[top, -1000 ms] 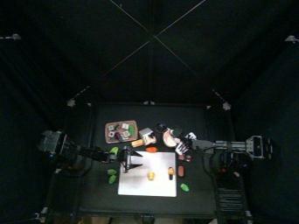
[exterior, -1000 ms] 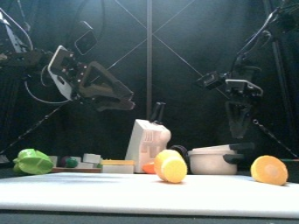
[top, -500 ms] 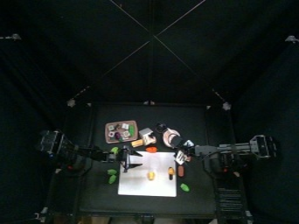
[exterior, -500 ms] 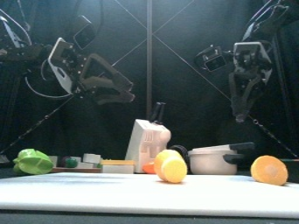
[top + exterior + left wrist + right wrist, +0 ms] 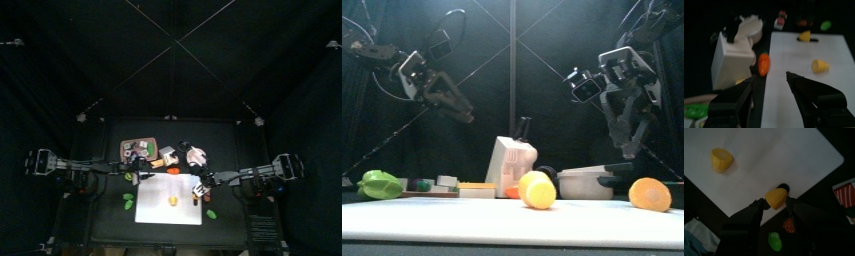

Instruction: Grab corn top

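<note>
Between our right jaws, near the mat's edge

We see the corn top (image 5: 776, 198) lying on the white mat (image 5: 777, 158), framed by the right gripper (image 5: 777, 203), whose jaws are spread around it.

Dim pen w/ black surrounds; white mat (image 5: 175, 196) bright, wrist views soft & blurred.

My robot test booth, like a little lab

I see black curtains (image 5: 171, 60) all round a small black table (image 5: 110, 215), with toy food (pretend, not real) on a white mat (image 5: 777, 163).
</note>
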Motion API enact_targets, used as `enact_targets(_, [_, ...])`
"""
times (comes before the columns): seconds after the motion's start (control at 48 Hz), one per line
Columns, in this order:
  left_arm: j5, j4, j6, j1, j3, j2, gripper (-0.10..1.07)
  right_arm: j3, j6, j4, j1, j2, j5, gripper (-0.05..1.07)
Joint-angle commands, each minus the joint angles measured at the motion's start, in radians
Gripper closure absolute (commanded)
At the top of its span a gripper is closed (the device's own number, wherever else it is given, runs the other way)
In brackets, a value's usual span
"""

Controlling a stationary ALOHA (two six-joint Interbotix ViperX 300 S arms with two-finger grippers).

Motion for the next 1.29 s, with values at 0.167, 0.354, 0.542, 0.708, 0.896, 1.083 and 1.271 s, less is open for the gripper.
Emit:
enact_targets(0.167, [-0.143, 0.066, -0.006, 0.000, 0.092, -0.084, 0.11, -0.031, 0.227, -0.072, 0.077, 0.012, 0.018, 0.24])
enact_targets(0.354, [-0.176, 0.041, -0.005, 0.000, 0.126, -0.109, 0.11, -0.026, 0.334, -0.083, 0.130, 0.026, 0.040, 0.23])
enact_targets(0.542, [-0.175, 0.035, -0.006, -0.006, 0.132, -0.109, 0.11, -0.034, 0.449, -0.132, 0.141, 0.069, 0.040, 0.23])
enact_targets(0.708, [-0.175, 0.035, -0.006, -0.006, 0.140, -0.109, 0.11, -0.052, 0.474, -0.166, 0.149, 0.074, 0.037, 0.23])
enact_targets(0.896, [-0.176, 0.034, -0.006, -0.008, 0.143, -0.109, 0.11, -0.060, 0.483, -0.156, 0.158, 0.074, 0.040, 0.15])
enact_targets(1.083, [-0.176, 0.035, -0.006, -0.006, 0.144, -0.109, 0.11, -0.054, 0.485, -0.141, 0.161, 0.087, 0.080, -0.02])
enact_targets(1.271, [-0.175, 0.035, -0.008, -0.006, 0.144, -0.109, 0.11, -0.064, 0.483, -0.123, 0.161, 0.135, 0.086, -0.02])
